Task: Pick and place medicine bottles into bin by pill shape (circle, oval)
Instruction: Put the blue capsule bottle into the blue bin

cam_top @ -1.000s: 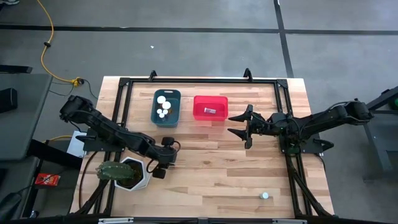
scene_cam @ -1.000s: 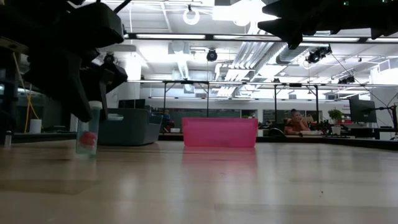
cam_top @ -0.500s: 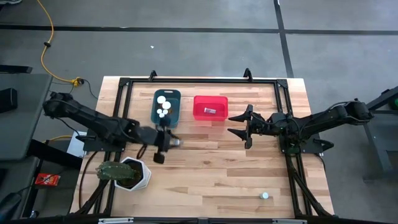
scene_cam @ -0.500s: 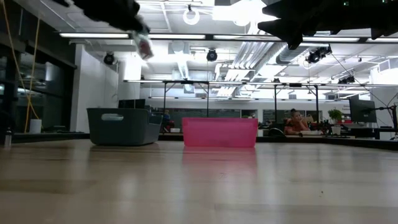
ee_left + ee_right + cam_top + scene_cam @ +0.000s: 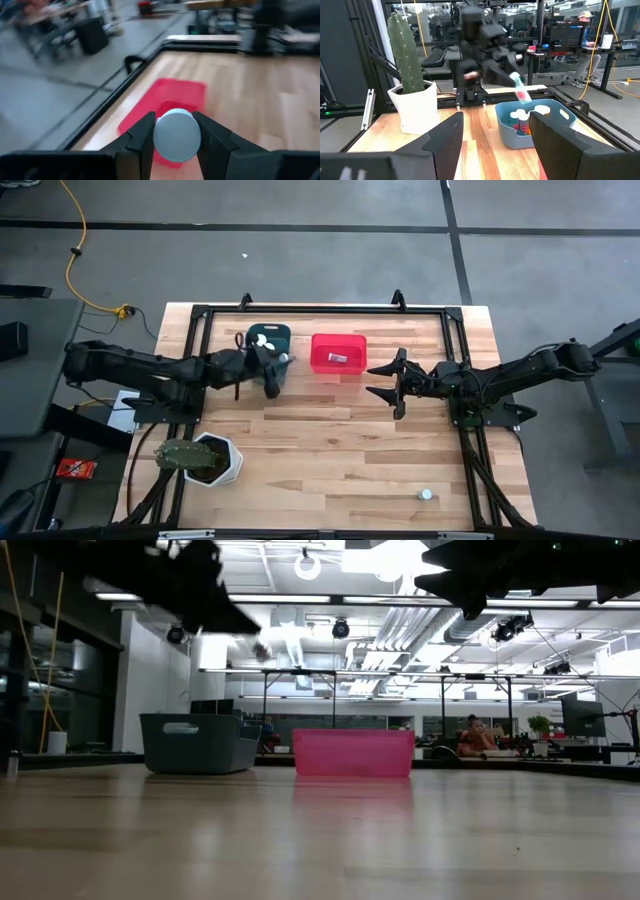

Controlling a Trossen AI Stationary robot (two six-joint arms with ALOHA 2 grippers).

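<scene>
Left end effector [image 5: 275, 368] is gripping a bottle [image 5: 177, 135] by its cap end, cap facing the wrist camera, fingers [image 5: 142, 137] closing on both sides. It is hovering at the near edge of the teal bin [image 5: 268, 351], which lies just beyond; the red bin [image 5: 338, 352] sits beside. Right end effector [image 5: 385, 381] is waiting, spread wide and empty, right of the red bin. A stray bottle [image 5: 427, 493] is standing near the table's [image 5: 340, 450] front right corner.
</scene>
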